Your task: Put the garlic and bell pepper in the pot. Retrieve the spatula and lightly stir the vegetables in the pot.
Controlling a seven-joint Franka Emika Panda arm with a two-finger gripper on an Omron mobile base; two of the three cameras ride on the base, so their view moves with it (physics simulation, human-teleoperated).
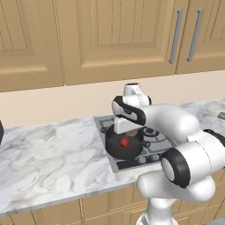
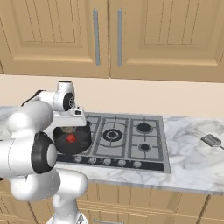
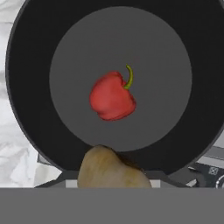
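The white arm with dark joints reaches forward from the base, bends at the elbow and turns its hand straight down over the round, shallow, dark grey pot (image 1: 123,146), which sits on the near left burner of the grey gas hob (image 2: 131,140) set into the white marbled desk (image 1: 48,158).

In the hand view the fingers (image 3: 114,186) are at the bottom edge, hidden behind a pale tan, lumpy garlic bulb (image 3: 111,170) that sits right between them. They appear partly closed on this bulb, though the tips themselves cannot be made out. Directly beyond the fingers, in the middle of the pot's flat grey floor, lies the small bright red bell pepper (image 3: 112,97) with its short green stalk, apart from the bulb and from the pot's wall.

From the left base view the hand (image 1: 123,125) stands just above the pot's far rim, with the red pepper showing below and in front of it. The right base view shows the hand from the other side. It also shows, well off to the right of the fingers on the desk past the hob, the small spatula (image 2: 212,140) with its flat grey rectangular head lying flat.
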